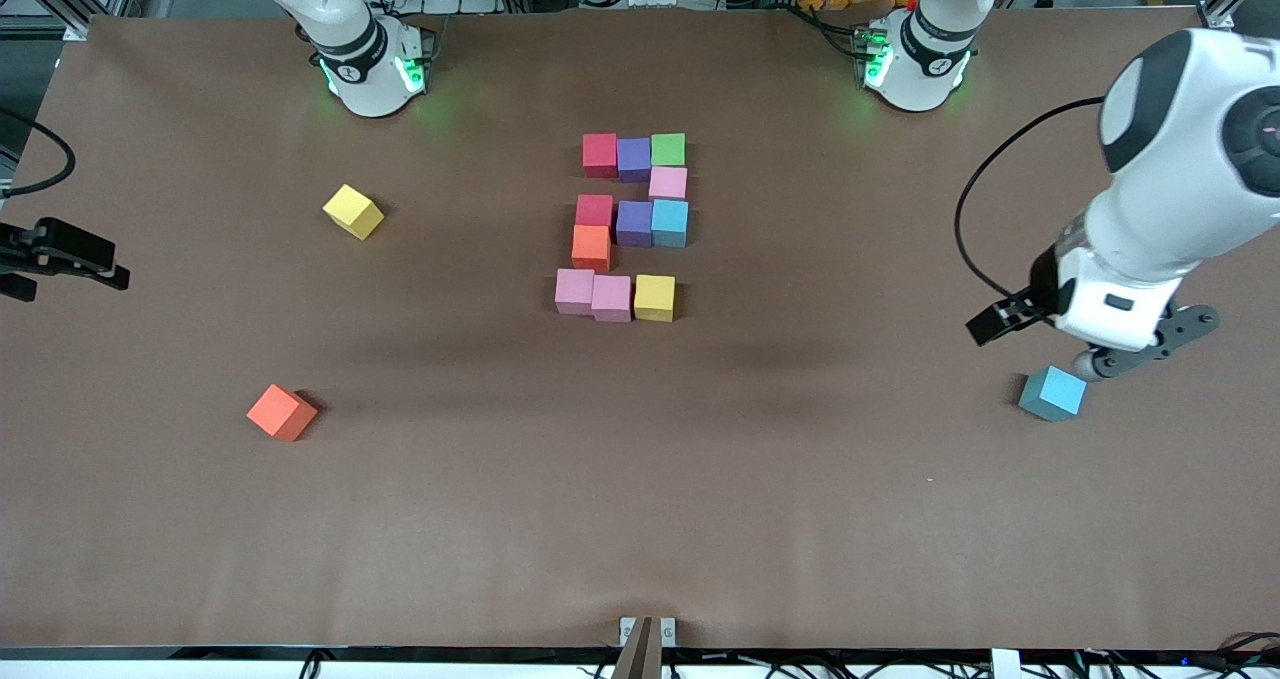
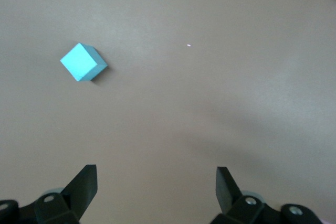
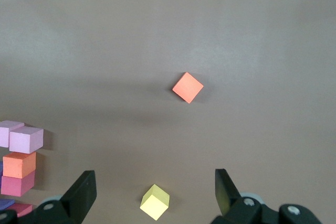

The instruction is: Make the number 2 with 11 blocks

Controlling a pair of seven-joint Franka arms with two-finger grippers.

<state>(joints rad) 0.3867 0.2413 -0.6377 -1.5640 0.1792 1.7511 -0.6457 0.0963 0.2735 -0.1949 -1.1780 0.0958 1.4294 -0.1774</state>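
- Your right gripper point(image 3: 152, 190) is at the table's right-arm end, well apart from the number 2 point(image 1: 628, 227); jaws wide apart, holding nothing.
- A loose yellow block point(image 1: 353, 211) and orange block point(image 1: 282, 412) lie toward that same end.
- The number 2 sits mid-table, eleven blocks edge to edge.
- Your left gripper point(image 2: 156, 184) hangs toward the left-arm end, beside a loose light blue block point(image 1: 1053, 393); jaws spread wide, empty.

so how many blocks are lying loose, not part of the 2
3. A yellow block and an orange block lie toward the right arm's end, the orange nearer the front camera. A light blue block lies toward the left arm's end.
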